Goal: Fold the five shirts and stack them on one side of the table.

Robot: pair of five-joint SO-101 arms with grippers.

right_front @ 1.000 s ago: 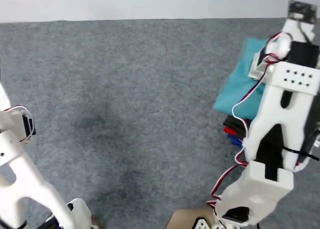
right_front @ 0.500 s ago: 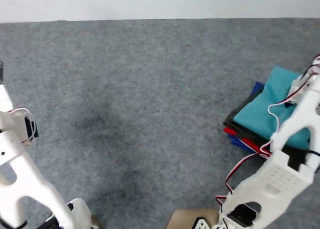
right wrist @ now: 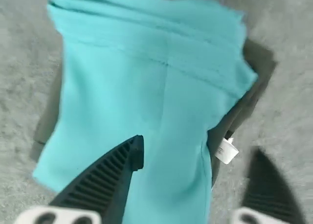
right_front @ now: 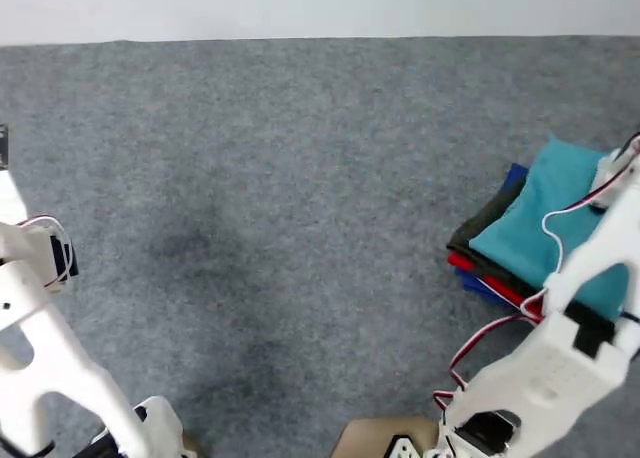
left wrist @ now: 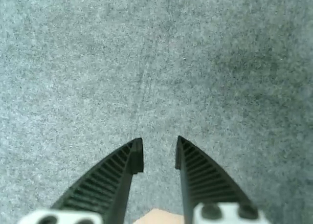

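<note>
A stack of folded shirts [right_front: 505, 253] lies at the right side of the grey table. A teal shirt [right_front: 545, 228] is on top, with dark, red and blue layers showing beneath it. In the right wrist view the teal shirt [right wrist: 146, 97] lies just below my right gripper [right wrist: 198, 153], which is open with nothing between its black fingers [right wrist: 110, 172]. The right arm [right_front: 570, 328] hangs over the stack's near side. My left gripper [left wrist: 157, 154] is open over bare grey cloth at the table's left, holding nothing.
The left arm's white body [right_front: 45, 348] stands at the near left edge. Grey felt [right_front: 280, 178] covers the table's middle and left. A white wall band [right_front: 300, 8] runs along the far edge. A brown piece [right_front: 370, 440] sits at the front.
The right arm has pulled back toward the near edge, uncovering the teal shirt on the stack. The teal shirt now lies flat on top. The left arm has stayed put.
</note>
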